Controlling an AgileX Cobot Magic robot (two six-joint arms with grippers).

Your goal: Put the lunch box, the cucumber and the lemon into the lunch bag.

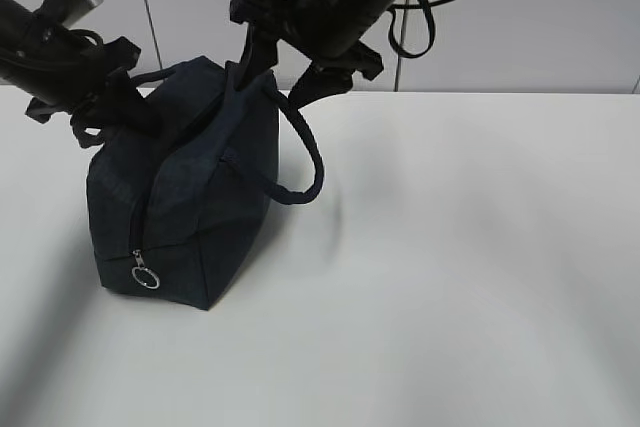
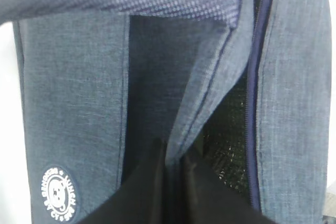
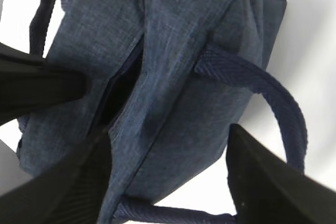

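Lunch bag (image 1: 185,197): my two hands are on it; it stands on the white bench (image 1: 460,267), left of middle, leaning a little, its zipper end toward my exterior camera.
Left hand (image 1: 118,105): I see it pressed against the bag's upper left edge. In my left wrist view the fingers (image 2: 157,182) sit close together with a fold of the bag's cloth running down between them, so I read it as pinched narrow on the bag's opening edge.
Right hand (image 1: 282,75): I have it spread wide over the top of the bag, one finger (image 3: 42,85) at the zipper slit, the other (image 3: 268,182) out past the near handle (image 3: 262,90); it grips nothing.
Zipper (image 2: 252,103): parted along the top; I see dark mesh lining inside the gap.
Ring pull (image 1: 146,278): hangs low on the bag's near end.
Handles: one loop (image 1: 305,162) droops down the right side of the bag.
Badge (image 2: 59,193): round white print on the bag's side panel, seen by my left wrist camera.
Contents: I cannot tell what lies inside.
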